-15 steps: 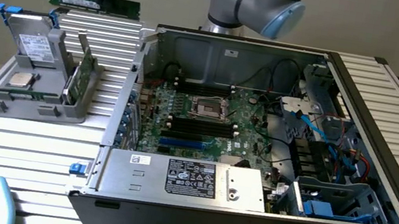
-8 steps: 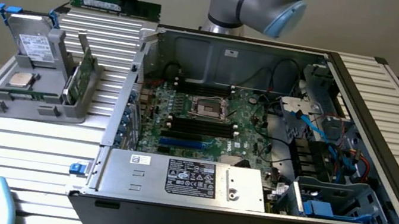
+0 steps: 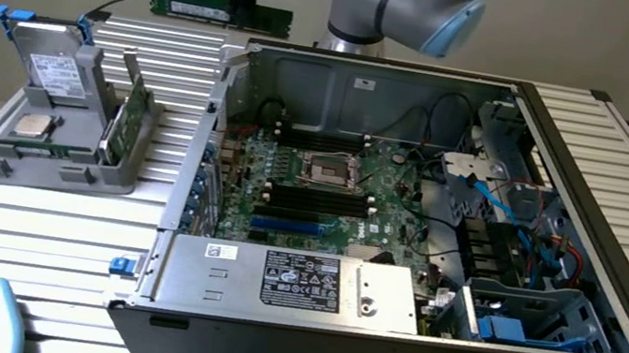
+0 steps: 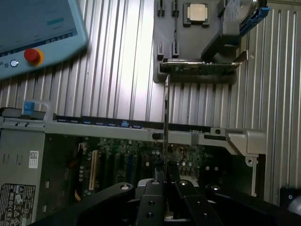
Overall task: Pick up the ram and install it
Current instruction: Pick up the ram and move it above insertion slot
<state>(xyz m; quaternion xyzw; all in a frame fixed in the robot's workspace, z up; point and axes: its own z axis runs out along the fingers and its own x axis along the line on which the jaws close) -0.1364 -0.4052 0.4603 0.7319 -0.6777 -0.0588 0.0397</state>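
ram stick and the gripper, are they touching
Touching. The wrist view shows the ram stick edge-on, running straight down into the shut gripper, pinched on both sides with no gap.

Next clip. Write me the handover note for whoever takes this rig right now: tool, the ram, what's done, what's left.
Tool: shut on the ram, gripping it near its middle.
Ram: held in the air, clear of the table; in the wrist view it hangs edge-on over the side wall of the open computer case.
Done: ram is picked up.
Left: ram is not yet in a slot on the motherboard.
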